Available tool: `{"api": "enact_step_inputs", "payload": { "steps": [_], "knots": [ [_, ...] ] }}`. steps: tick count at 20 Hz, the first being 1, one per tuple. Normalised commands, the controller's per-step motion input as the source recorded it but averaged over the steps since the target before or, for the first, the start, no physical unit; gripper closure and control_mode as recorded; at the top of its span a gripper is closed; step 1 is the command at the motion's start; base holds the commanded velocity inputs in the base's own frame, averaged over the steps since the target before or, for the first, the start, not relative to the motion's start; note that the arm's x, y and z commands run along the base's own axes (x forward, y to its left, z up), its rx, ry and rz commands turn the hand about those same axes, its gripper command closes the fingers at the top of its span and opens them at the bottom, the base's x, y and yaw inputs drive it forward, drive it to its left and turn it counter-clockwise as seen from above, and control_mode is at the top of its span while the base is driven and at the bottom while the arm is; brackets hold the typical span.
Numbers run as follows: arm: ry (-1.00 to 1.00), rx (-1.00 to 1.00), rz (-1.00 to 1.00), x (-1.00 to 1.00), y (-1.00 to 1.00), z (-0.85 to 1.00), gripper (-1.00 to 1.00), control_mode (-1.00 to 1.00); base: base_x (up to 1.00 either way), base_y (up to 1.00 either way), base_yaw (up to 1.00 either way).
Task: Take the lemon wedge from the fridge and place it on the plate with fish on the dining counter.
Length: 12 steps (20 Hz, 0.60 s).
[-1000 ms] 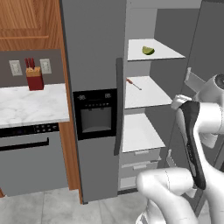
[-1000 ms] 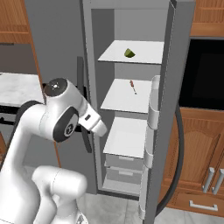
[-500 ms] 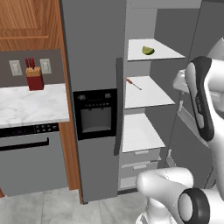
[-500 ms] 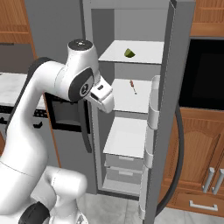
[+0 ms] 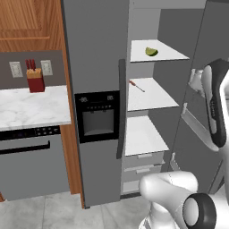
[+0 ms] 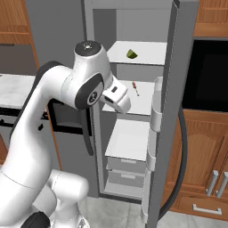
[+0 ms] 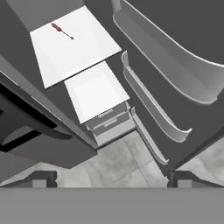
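The gripper (image 7: 109,177) is seen from the hand view as two dark fingertips set wide apart with nothing between them, aimed down into the open fridge (image 5: 96,67) from in front of it. Below the hand, in that view, the drawers (image 7: 109,122) at the fridge's bottom and the curved white door bins (image 7: 153,105) are shown, with a grey tiled floor under them. Farther in, a small red-handled tool (image 7: 61,30) is seen lying on a white shelf (image 7: 74,48). The lemon wedge (image 6: 132,54) is found on the fridge's top shelf, above the shelf with the red-handled tool (image 6: 135,87) and well above and beyond the hand, which is held at about the middle shelf's height in the right base view. In the left base view the lemon wedge (image 5: 151,52) lies near the top shelf's front. That view also takes in the fridge's black dispenser panel (image 5: 97,117) and, left of the fridge, a marble wall counter (image 5: 31,105) with a red knife block (image 5: 35,79). No readable writing is made out.
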Motion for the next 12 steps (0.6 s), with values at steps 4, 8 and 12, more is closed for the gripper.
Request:
{"api": "enact_step_inputs", "payload": {
  "steps": [4, 8, 12],
  "knots": [
    [-0.19, -0.03, 0.0, 0.12, 0.0, 0.0, -1.0, -1.0, 0.0, 0.0, 0.0],
    [-0.02, 0.0, 0.0, 0.42, 0.23, 0.03, -1.0, -1.0, 0.0, 0.0, 0.0],
    [0.09, -0.07, 0.06, -0.05, 0.91, 0.03, -1.0, -1.0, 0.0, 0.0, 0.0]
  ]
}}
